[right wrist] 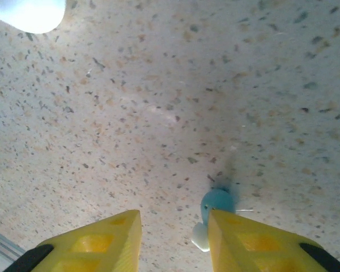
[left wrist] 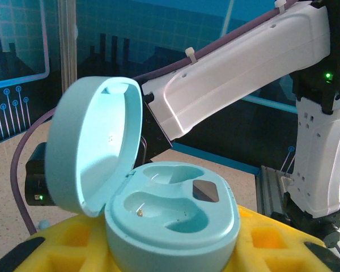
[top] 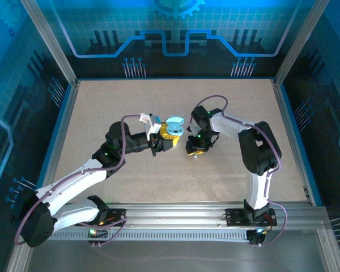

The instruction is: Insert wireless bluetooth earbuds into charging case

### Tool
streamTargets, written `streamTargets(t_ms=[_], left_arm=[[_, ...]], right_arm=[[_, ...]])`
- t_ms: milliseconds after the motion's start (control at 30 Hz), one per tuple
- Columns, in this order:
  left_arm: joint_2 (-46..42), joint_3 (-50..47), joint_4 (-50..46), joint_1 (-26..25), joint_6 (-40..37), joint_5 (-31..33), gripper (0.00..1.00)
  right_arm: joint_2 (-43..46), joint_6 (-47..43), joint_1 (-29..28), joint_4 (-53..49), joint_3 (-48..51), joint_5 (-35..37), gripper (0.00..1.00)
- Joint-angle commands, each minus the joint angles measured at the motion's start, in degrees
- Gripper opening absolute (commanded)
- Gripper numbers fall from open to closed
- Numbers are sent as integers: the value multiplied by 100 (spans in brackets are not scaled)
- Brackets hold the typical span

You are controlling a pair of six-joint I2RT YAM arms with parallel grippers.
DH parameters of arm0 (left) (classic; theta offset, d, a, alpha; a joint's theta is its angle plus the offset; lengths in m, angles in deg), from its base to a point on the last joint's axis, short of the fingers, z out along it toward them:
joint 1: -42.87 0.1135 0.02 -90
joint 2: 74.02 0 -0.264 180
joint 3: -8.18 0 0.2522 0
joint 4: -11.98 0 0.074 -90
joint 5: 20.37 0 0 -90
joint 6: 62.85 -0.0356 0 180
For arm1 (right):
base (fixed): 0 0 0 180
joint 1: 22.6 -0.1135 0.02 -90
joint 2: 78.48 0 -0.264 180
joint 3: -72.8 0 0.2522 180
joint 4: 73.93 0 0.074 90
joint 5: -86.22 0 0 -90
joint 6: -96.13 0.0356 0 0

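Note:
A pale blue charging case (left wrist: 175, 224) sits between the yellow fingers (left wrist: 272, 241) of my left gripper (left wrist: 170, 252), which is shut on its base. Its lid (left wrist: 93, 147) stands open to the left, and both sockets are empty. From above, the case (top: 173, 127) is at mid-table, held just off the left gripper (top: 166, 140). My right gripper (right wrist: 174, 241) points down at the table, open, with nothing between its fingers. A pale blue earbud (right wrist: 217, 203) with a white tip lies on the table against the inner edge of the right finger (right wrist: 260, 243).
The right arm's white link (left wrist: 243, 68) crosses close behind the case, and the right gripper (top: 195, 148) hangs just right of it. A pale rounded shape (right wrist: 34, 11) shows at the top left corner of the right wrist view. Speckled tabletop (top: 158, 181) lies around both arms.

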Motion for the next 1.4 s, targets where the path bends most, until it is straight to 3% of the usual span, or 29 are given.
streamTargets(t_ms=[0,567,1367], left_arm=[[-140,-90,-15,-37,-26,83,37],[-201,-114,-37,-36,-43,117,37],[-166,-81,-24,-31,-19,114,37]], right_arm=[[135,76,-109,-191,-235,-205,37],[328,390,128,-21,43,627,38],[-95,92,-42,-279,132,556,37]])
